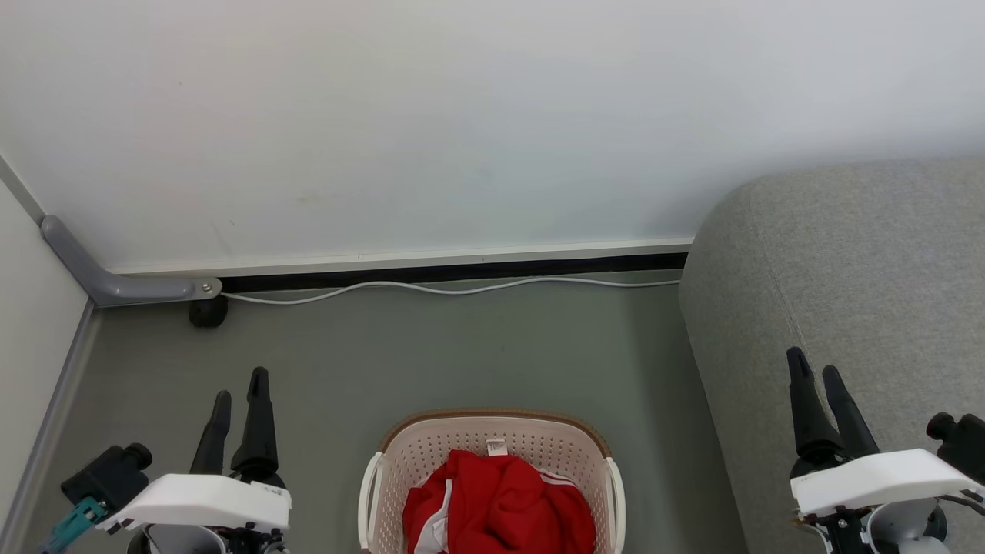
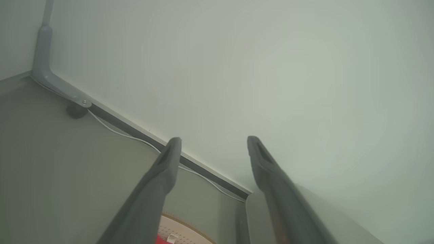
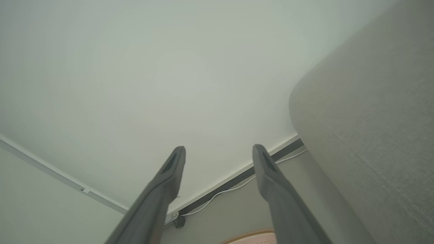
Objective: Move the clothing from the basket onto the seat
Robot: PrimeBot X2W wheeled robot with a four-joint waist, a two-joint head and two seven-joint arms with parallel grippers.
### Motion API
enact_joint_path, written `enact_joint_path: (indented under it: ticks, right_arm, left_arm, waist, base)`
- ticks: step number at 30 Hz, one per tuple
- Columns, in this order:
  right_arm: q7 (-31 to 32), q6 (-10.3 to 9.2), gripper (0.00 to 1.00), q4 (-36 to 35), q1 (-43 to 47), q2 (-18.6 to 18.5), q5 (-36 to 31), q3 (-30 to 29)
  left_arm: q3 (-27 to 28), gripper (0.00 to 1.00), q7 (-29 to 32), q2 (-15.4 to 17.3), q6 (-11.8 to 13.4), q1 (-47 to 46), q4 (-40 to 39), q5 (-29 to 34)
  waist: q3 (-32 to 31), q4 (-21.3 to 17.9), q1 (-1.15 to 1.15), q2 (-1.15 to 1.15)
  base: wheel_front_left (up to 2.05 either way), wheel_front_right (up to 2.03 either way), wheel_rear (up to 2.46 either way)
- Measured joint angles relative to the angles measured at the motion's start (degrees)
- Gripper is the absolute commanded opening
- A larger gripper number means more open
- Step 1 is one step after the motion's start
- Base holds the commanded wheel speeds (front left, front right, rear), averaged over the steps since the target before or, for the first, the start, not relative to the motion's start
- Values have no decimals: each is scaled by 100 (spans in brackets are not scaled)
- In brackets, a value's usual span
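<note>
The red clothing (image 1: pixel 499 504) with white stripes lies bunched inside the cream basket (image 1: pixel 492 431), which stands on the floor at the bottom centre of the head view. Its brown rim (image 3: pixel 251 235) also peeks in at the bottom of the right wrist view, and a corner of the basket (image 2: pixel 179 230) in the left wrist view. The grey seat (image 1: pixel 862 292) fills the right side. My left gripper (image 1: pixel 240 385) hangs open to the left of the basket. My right gripper (image 1: pixel 814 368) is open over the seat's edge. Both hold nothing.
A white wall (image 1: pixel 462 115) runs across the back with a dark baseboard and a white cable (image 1: pixel 446 289) along it. A grey bracket (image 1: pixel 115 286) and a black stopper (image 1: pixel 208 312) sit in the left corner. Grey floor (image 1: pixel 462 354) lies between wall and basket.
</note>
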Motion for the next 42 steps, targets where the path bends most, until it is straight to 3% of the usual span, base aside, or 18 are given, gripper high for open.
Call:
enact_joint_path:
  ticks: [42]
  right_arm:
    - [-670, 2, 100, -68, -115, -63, -2757, 229]
  left_arm:
    - [-70, 100, -669, 31, 138, -135, 397, 2620]
  waist:
    - [-75, -44, 0, 0]
  base:
    - [0, 0, 0]
